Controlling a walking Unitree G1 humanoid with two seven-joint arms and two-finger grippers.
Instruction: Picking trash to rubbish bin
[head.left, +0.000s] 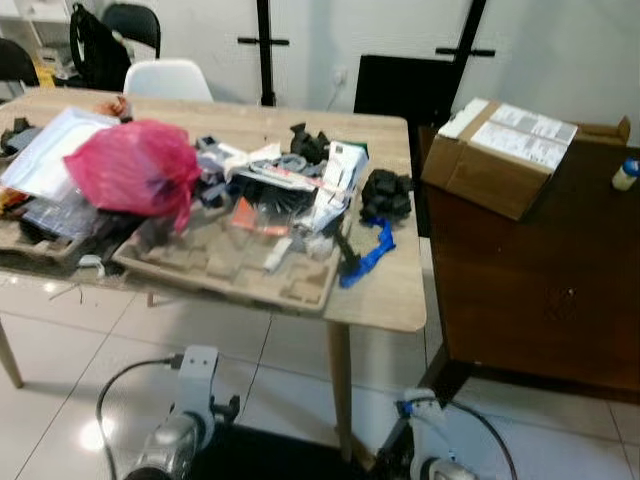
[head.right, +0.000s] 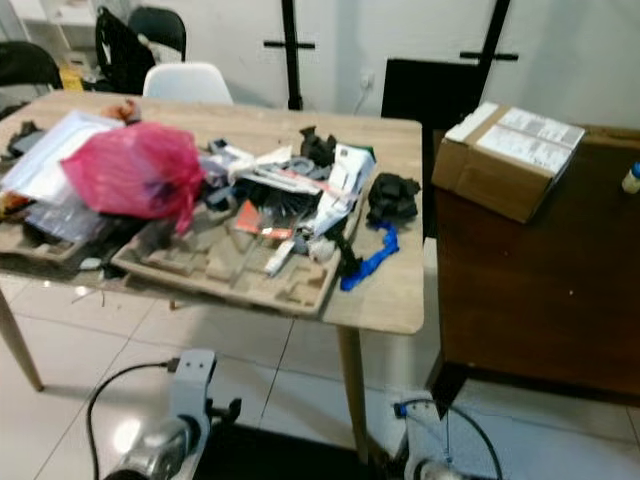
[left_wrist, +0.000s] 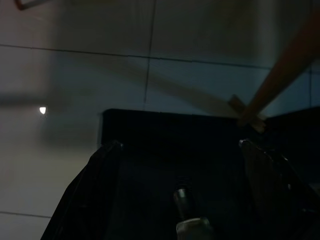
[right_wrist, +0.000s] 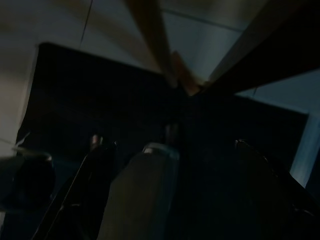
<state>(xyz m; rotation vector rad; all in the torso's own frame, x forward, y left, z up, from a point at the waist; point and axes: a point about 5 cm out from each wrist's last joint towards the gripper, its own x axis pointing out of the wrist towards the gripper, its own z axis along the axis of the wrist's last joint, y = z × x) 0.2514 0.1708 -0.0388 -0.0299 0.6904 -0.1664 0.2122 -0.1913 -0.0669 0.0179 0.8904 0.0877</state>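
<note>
Both hands hang low with fingers apart over a low black surface, short of the cluttered table's edge (head.left: 375, 318).

Our left arm (head.left: 180, 425) is a silver, rounded tube capped by a pale grey, box-shaped block, with small black fittings at three o'clock of it. A black cable (head.left: 125, 380) loops out at nine o'clock. Our right arm (head.left: 432, 440) is pale grey too, with a blue connector (head.left: 404, 408) and a black cable (head.left: 490, 425) arching toward three o'clock. Our fingers (left_wrist: 85, 195) are long, black and glossy.
</note>
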